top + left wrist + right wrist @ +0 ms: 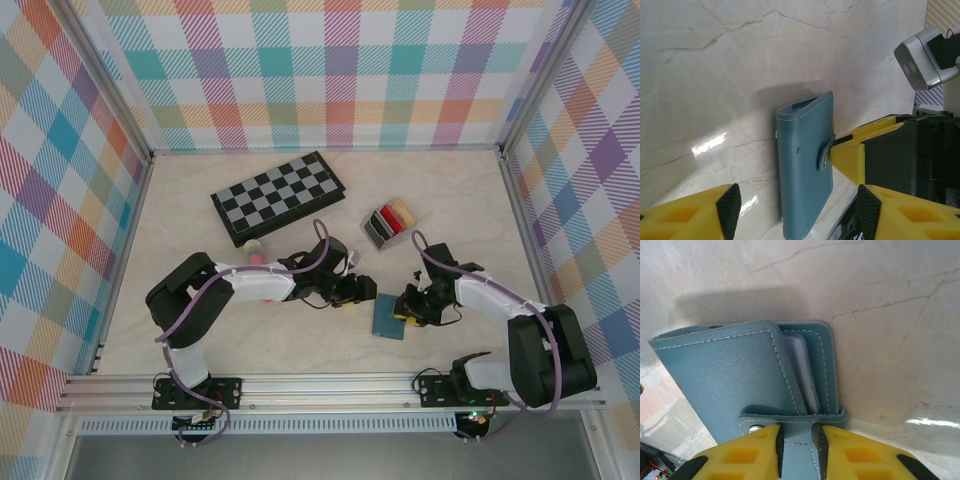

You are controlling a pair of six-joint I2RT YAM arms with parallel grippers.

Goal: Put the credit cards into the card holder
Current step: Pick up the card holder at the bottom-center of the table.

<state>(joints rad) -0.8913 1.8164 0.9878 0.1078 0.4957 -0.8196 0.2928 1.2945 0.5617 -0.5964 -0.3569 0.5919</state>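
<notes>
Right wrist view: right tool (797, 442) clamps the strap of the card holder (725, 375) on the desk (865, 290); left wrist view: left tool (797, 207) has jaws apart, card holder just ahead.

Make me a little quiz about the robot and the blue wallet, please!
1. True or false: the teal wallet lies wide open.
2. What does the right gripper pinch? A the wallet's snap strap, B its folded spine, C a red card.
3. Fill the gap: the credit cards wait in the grey ___.
Key: 1 false, it is folded. 2 A. 3 tray.
</notes>
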